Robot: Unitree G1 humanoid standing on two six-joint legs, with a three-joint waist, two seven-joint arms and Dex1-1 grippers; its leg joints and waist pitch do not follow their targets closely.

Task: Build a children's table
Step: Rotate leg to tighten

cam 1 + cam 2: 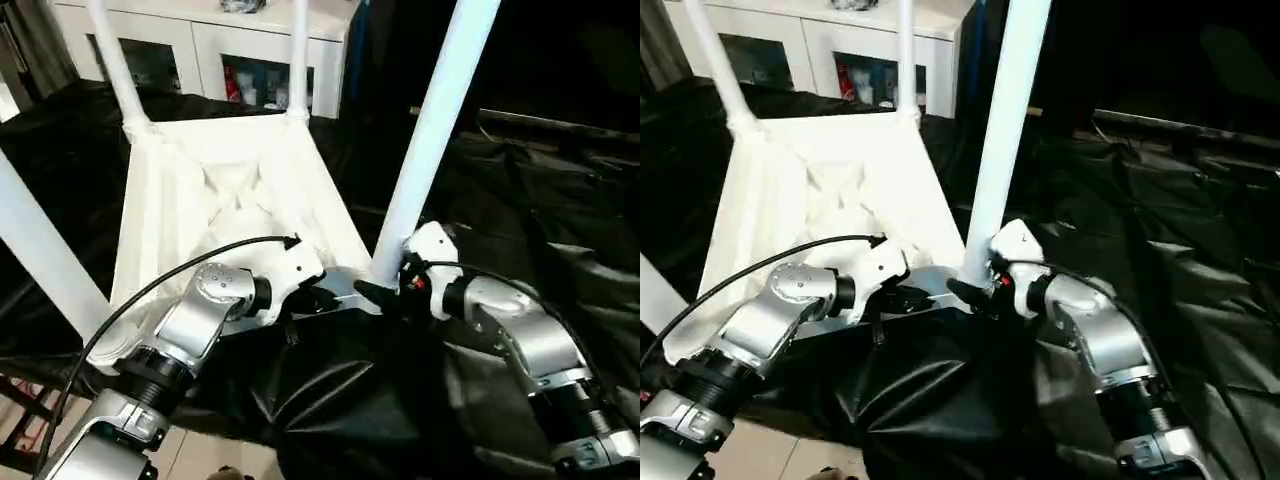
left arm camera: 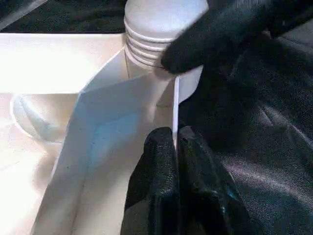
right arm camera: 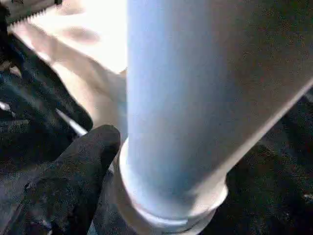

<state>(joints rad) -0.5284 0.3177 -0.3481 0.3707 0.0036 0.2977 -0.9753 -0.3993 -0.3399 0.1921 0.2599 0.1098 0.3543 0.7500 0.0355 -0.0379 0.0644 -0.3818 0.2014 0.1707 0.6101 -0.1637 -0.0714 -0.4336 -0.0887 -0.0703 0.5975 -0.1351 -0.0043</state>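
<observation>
Table top: the children's table point(image 1: 230, 190) lies upside down on black sheeting point(image 1: 340, 400), ribbed underside up — the only way the sockets face the legs.
Far legs: two legs point(image 1: 115, 60) stand in the back corners, another at the near left.
Left pincer: the left pincer point(image 2: 175, 147) is clamped together on the thin near rim of the top — judged, to steady the top against the push at the corner.
Near-right leg: this leg point(image 1: 430, 130) stands upright in its corner socket point(image 2: 146, 44).
Right pincer: the right pincer point(image 1: 385, 295) sits at the leg's base, one finger against the collar; whether it grips I cannot tell.
</observation>
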